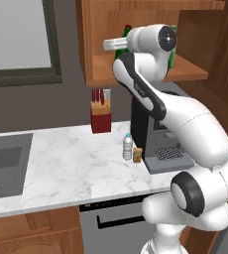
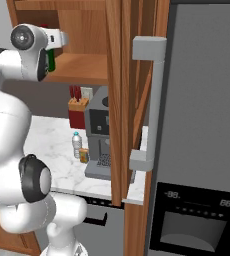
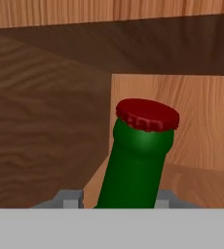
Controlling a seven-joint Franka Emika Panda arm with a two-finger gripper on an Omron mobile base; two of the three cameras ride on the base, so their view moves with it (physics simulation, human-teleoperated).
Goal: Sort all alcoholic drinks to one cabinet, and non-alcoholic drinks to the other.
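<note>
Hand view: dark green beer bottle [image 3: 136,165], red cap [image 3: 147,115], neck pinched between the end effector [image 3: 118,199] fingers, inside the wide wooden cabinet [image 1: 150,69] above its shelf. Glass: rigid, smooth, likely slippery and breakable; best held at the neck. Second green bottle [image 1: 172,54] on the shelf. Water bottle [image 1: 128,147] on the tabletop [image 1: 66,158].

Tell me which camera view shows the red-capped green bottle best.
The hand view: the red-capped bottle rises between the gripper's fingers, close up inside the wooden cabinet. In both base views the arm hides most of it, leaving slivers of green.
</note>
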